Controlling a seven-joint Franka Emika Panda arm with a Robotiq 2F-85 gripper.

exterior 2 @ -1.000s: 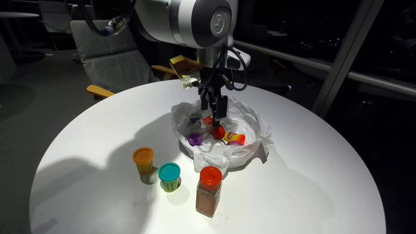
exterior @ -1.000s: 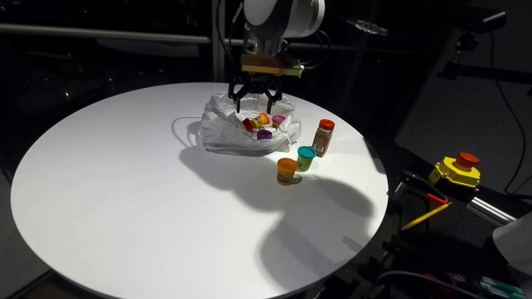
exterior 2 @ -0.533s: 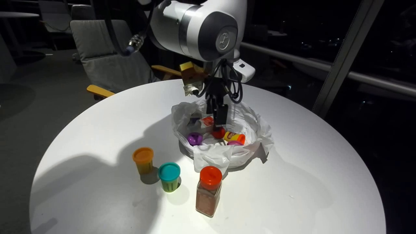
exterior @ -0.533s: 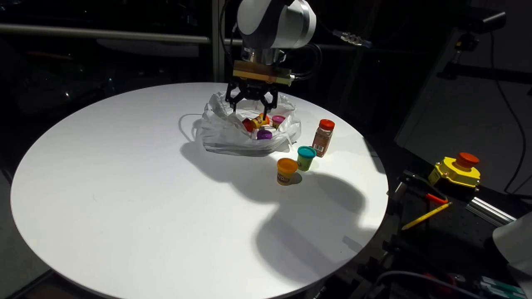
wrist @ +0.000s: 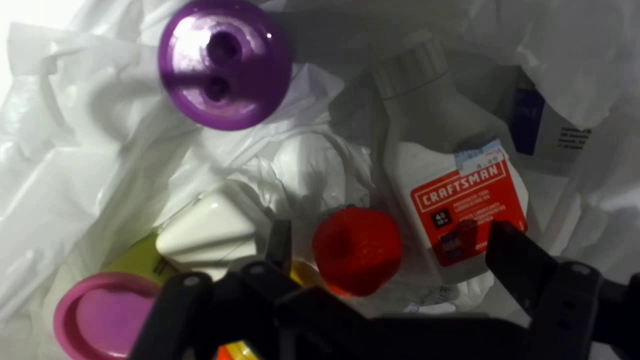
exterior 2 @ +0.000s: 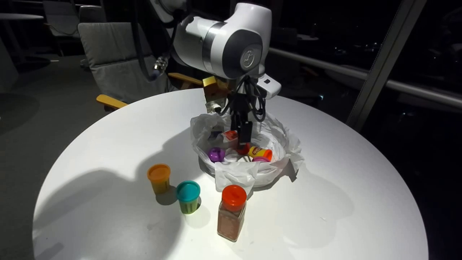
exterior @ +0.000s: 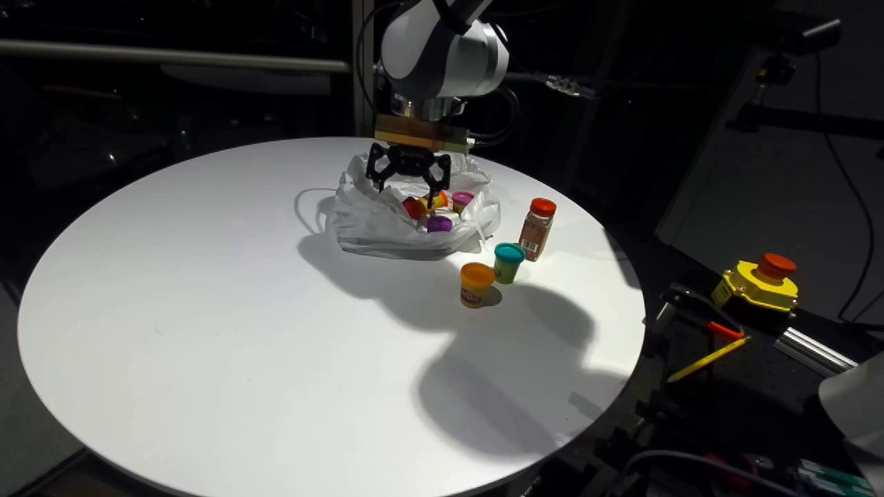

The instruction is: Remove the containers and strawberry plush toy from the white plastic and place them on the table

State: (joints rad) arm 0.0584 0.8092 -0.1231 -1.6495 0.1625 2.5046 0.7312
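The white plastic (exterior: 373, 231) is a crumpled open bag on the round white table (exterior: 228, 331). Low inside its mouth hangs my gripper (wrist: 392, 245), open. The red strawberry plush toy (wrist: 357, 252) lies below and between the fingers, nearer the left one; contact cannot be made out. Around it in the bag are containers: a purple-lidded one (wrist: 225, 65), a pink-lidded cup (wrist: 107, 317), a yellow cup (exterior 2: 259, 153) with an orange lid, partly hidden by the gripper in the wrist view, and a white bottle (wrist: 450, 120) with a red label under the right finger.
Outside the bag stand an orange cup (exterior: 476, 286), a teal-lidded cup (exterior: 508, 264) and a red-capped jar (exterior: 535, 231). A ridged white object (wrist: 207, 232) and a box with a dark blue patch (wrist: 555, 130) also lie in the bag. A grey chair (exterior 2: 119, 65) is behind the table.
The arm has come down, bringing the gripper lower into the bag above the red plush, its fingers staying apart. Bag and containers look unmoved.
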